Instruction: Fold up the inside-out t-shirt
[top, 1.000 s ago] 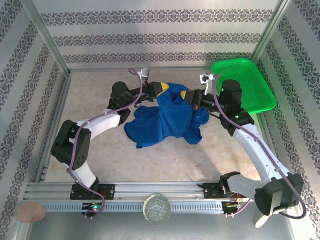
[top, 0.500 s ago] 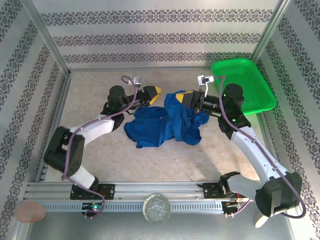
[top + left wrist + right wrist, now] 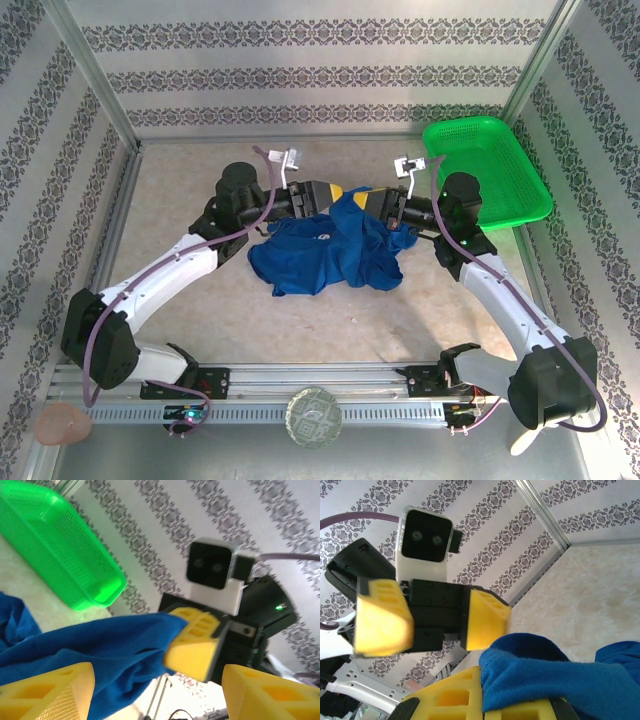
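The blue t-shirt (image 3: 320, 258) is laid crumpled at the centre of the beige speckled table (image 3: 190, 170), which is enclosed by walls (image 3: 320, 60) with patterned stripes. Its raised fold at 12 o'clock is pinched by the right fingers (image 3: 447, 697). The left fingers (image 3: 45, 690) are spread just beside it. A green basket (image 3: 490, 170) is seen at 2 o'clock.

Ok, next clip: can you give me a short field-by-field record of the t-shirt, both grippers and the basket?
t-shirt: royal blue, crumpled mid-table, unfolded, one edge raised
right gripper: shut on the raised edge
left gripper: open, facing the right gripper, close beside the held cloth
basket: green mesh, far right corner, apart from the t-shirt
fold progress: none visible yet
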{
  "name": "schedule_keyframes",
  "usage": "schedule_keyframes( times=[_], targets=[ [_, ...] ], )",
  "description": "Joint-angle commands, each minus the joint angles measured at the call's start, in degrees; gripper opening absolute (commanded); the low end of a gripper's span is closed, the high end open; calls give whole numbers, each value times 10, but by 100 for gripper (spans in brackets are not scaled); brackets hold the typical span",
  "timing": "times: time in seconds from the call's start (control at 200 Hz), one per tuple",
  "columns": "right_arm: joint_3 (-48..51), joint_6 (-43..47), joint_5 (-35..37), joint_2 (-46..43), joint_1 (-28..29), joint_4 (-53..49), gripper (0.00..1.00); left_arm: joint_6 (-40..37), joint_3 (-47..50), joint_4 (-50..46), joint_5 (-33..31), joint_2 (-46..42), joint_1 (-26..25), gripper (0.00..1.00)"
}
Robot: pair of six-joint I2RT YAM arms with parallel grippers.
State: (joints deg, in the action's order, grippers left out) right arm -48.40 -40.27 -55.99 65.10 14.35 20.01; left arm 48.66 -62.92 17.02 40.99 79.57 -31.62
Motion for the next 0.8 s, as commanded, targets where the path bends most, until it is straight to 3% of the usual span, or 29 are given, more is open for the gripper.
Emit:
schedule_keyframes(
  times=[0.0, 0.17, 0.31, 0.34, 0.455, 0.51, 0.54, 0.585, 0.62, 0.674, 0.794],
  targets=[
    [7, 1, 7, -3, -5, 24, 0, -61, -21, -64, -16, 22, -8, 68],
    [9, -2, 11, -5, -3, 23, 0, -62, -38, -54, -12, 48, -9, 67],
    [9, -2, 9, -5, -1, 23, 0, -57, -51, -37, -7, 68, -11, 58],
    [9, -2, 8, -5, -1, 23, 0, -57, -55, -35, -6, 72, -11, 54],
    [12, 1, 14, -8, -5, 17, 0, -46, -58, -13, -9, 81, -12, 14],
    [16, 0, 22, -12, -13, 11, 0, -43, -65, -12, -7, 83, -12, 0],
    [21, -3, 29, -15, -22, 10, 17, -44, -72, -17, -8, 82, -9, 0],
    [35, -11, 49, -22, -44, 8, 54, -43, -83, -19, -8, 77, -6, 0],
    [46, -19, 74, -28, -63, 3, 67, -43, -95, -23, -6, 72, -2, 0],
    [68, -39, 111, -39, -96, 5, 74, -38, -120, -31, 2, 62, 3, 0],
    [94, -66, 141, -55, -134, 5, 76, 27, -156, 38, 17, 28, -7, 0]
  ],
)
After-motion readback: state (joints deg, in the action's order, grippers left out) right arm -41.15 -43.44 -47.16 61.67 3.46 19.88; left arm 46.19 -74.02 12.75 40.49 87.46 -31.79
